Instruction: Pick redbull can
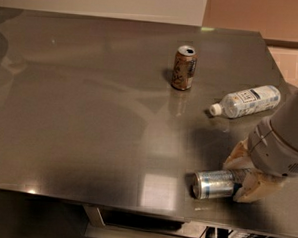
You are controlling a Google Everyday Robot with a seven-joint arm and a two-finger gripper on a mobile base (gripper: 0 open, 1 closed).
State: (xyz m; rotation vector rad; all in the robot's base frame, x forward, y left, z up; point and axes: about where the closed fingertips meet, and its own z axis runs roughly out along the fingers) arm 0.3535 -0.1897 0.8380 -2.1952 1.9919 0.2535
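Silver redbull can (213, 183) lies on its side on desk (89, 113); gripper (235, 177) has jaws straddling can body, open or closed cannot be told.

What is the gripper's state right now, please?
Gripper: at the lying redbull can, near the table's front right edge; open or closed cannot be told.

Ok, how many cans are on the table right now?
2. The redbull can lies on its side at front right, with the tool at its right end; the brown-gold can stands upright farther back.
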